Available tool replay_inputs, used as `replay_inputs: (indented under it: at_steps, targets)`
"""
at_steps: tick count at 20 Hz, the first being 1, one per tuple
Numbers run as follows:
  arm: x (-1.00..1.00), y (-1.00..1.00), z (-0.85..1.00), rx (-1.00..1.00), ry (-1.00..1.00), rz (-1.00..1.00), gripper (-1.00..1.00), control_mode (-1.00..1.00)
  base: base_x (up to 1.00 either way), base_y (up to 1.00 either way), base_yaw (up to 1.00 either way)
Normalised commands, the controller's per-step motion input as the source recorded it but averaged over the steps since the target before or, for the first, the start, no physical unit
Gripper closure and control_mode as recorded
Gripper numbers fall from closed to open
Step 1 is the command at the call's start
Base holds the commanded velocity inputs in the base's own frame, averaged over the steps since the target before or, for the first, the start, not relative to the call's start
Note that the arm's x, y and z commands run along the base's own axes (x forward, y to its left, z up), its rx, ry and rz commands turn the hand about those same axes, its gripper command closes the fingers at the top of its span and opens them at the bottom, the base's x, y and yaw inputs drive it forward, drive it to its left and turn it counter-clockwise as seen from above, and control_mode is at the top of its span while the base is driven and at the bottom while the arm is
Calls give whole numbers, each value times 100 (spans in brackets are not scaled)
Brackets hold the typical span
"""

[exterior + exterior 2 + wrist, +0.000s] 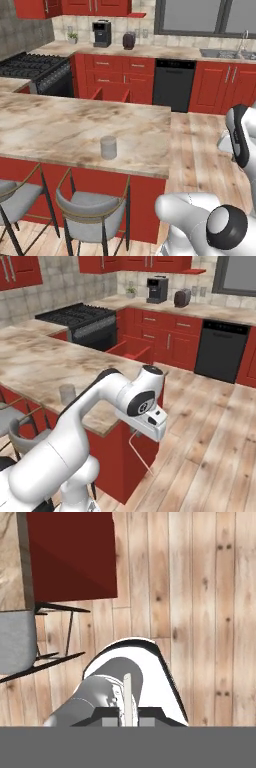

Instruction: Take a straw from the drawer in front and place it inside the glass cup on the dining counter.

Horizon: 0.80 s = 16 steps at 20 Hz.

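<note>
The thin pale straw (pixel 141 455) hangs from my gripper (pixel 133 432), slanting down over the wood floor beside the end of the dining counter (pixel 30 358). In the hand view the straw (pixel 128 697) rises as a narrow pale strip between my fingertips, and the gripper (pixel 129 718) is shut on it. The glass cup (pixel 108 147) stands upright near the front edge of the dining counter (pixel 60 122); from the right base camera the glass cup (pixel 67 393) is left of my arm. Beyond the counter the red drawer (pixel 131 350) stands pulled open, also visible as the drawer (pixel 110 94).
Two grey stools (pixel 92 212) stand under the counter's front edge. A stove (pixel 37 70) sits at the far left. A black dishwasher (pixel 173 84) is in the back cabinets. Bare wood floor (pixel 215 436) stretches to the right of the counter.
</note>
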Motion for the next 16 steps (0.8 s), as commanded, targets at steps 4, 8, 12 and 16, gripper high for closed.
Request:
replay_inputs:
  at_steps: [4, 8, 12, 16]
  targets:
    - [0, 0, 0, 0, 0, 0, 100, 100, 8, 78, -27]
    - [0, 0, 0, 0, 0, 0, 100, 100, 0, 63, -5]
    - [0, 0, 0, 0, 0, 0, 100, 100, 0, 55, 0]
    - [0, 0, 0, 0, 0, 0, 100, 100, -5, 52, 3]
